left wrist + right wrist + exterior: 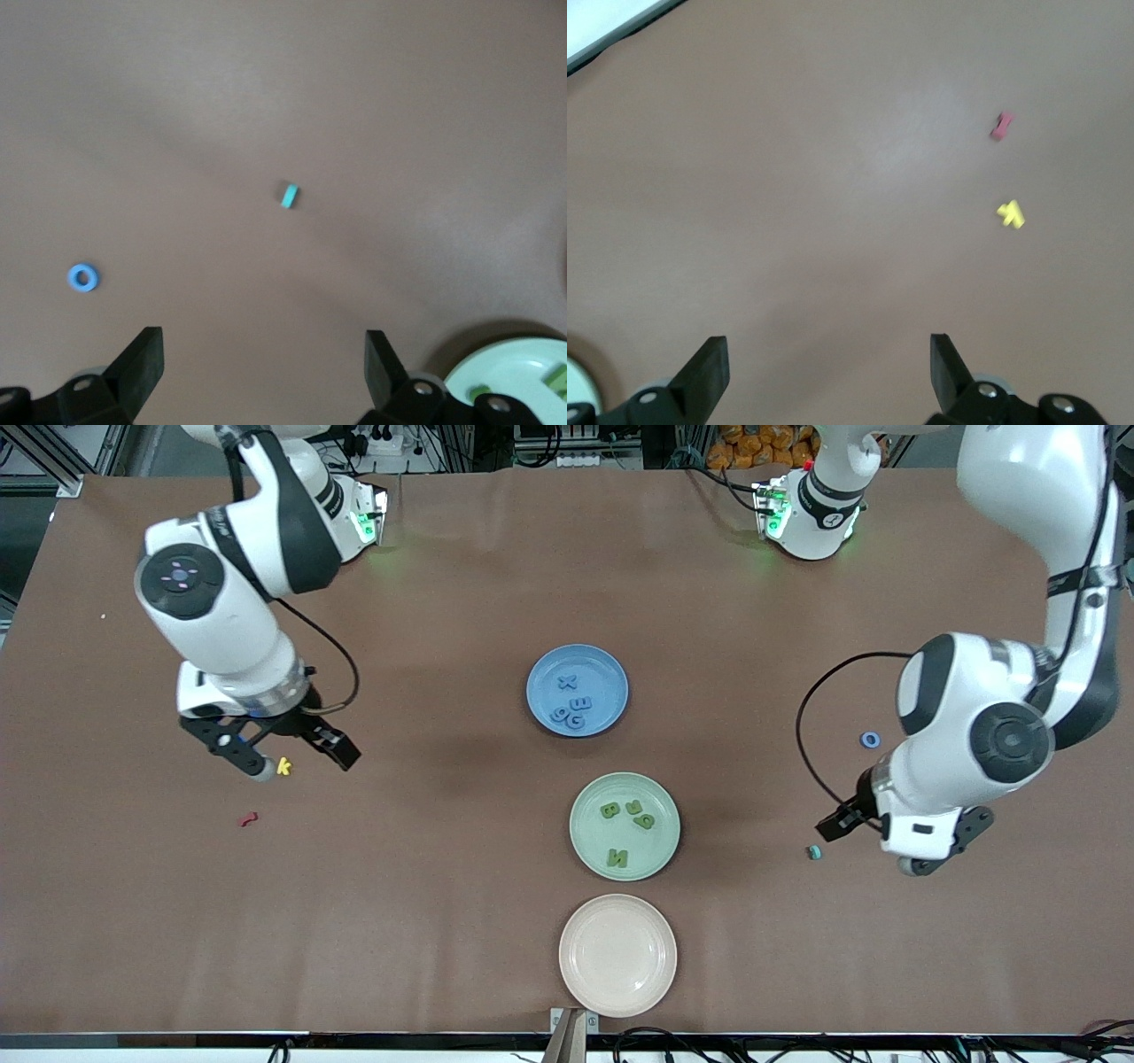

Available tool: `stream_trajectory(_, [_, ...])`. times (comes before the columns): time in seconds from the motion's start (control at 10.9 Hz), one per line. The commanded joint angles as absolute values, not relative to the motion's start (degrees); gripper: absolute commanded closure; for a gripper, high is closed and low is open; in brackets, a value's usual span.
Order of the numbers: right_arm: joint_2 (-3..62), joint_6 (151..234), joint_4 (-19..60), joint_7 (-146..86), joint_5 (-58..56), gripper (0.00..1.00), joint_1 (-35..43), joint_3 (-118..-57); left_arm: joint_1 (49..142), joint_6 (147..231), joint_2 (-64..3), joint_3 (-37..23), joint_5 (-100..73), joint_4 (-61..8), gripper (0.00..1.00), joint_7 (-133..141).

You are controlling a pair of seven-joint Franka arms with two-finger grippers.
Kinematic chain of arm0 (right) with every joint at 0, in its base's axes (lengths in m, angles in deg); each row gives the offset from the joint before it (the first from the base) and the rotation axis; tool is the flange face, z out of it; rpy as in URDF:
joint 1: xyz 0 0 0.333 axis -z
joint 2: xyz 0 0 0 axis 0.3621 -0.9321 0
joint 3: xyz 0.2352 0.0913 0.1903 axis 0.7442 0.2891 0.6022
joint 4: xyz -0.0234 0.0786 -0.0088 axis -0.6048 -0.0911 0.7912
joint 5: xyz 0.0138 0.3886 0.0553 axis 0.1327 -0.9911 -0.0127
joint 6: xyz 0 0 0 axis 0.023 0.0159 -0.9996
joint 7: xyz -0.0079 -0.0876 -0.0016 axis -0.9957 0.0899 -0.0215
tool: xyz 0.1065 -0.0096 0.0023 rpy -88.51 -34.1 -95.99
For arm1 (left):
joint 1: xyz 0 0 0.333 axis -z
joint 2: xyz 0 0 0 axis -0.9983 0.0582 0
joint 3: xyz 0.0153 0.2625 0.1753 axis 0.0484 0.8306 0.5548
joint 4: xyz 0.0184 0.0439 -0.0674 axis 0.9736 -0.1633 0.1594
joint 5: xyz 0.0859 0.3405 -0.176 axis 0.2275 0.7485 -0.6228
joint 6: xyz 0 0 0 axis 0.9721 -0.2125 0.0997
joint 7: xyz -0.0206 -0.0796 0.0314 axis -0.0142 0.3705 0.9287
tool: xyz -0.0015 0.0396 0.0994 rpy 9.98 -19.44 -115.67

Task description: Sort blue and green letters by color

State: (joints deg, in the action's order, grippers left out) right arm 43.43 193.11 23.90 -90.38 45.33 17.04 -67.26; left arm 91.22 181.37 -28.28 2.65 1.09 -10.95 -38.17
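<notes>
Several blue letters (pixel 571 701) lie in the blue plate (pixel 605 671) at mid-table. Four olive-green letters (pixel 611 810) lie in the green plate (pixel 660 849), nearer the front camera. A blue o (pixel 870 740) (pixel 83 278) lies on the brown cloth toward the left arm's end. My left gripper (pixel 866 849) (pixel 263 350) hangs open and holds nothing, over bare cloth between the o and the green plate (pixel 483 370). My right gripper (pixel 297 762) (pixel 826 354) is open with nothing in it, over bare cloth toward the right arm's end.
A cream plate (pixel 617 955) sits nearest the front camera. A tiny teal piece (pixel 813 852) (pixel 290 196) lies by the left gripper. A yellow k (pixel 283 766) (pixel 1011 213) and a red squiggle (pixel 248 819) (pixel 1001 126) lie by the right gripper.
</notes>
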Motion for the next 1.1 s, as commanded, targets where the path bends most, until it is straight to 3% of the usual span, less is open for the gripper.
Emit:
stream_trajectory(0.0, [47.0, 190.4, 25.3, -74.8, 44.4, 0.00, 22.9, -66.7, 87.3, 180.3, -39.7, 0.9, -2.0, -23.6, 0.00, -31.5])
stream_trajectory(0.18, [48.4, 189.4, 25.2, -66.2, 44.4, 0.00, 26.1, -67.3, 86.8, 183.5, -49.1, 1.2, -2.4, -35.4, 0.00, -25.7])
stream_trajectory(0.55, [48.8, 184.7, 20.5, -53.9, 44.4, 0.00, 27.7, -71.3, 82.6, 183.0, -62.0, 1.6, -6.4, -45.8, 0.00, -12.3])
stream_trajectory(0.74, [49.0, 182.3, 18.2, -51.8, 43.9, 0.00, 29.1, -71.3, 83.4, 182.8, -63.8, 2.3, -6.3, -45.2, 0.00, -11.5])
stream_trajectory(1.01, [52.2, 179.7, 17.6, -47.6, 40.0, 0.00, 31.9, -71.4, 85.5, 182.8, -63.4, 3.0, -4.6, -36.3, 0.00, -11.7])
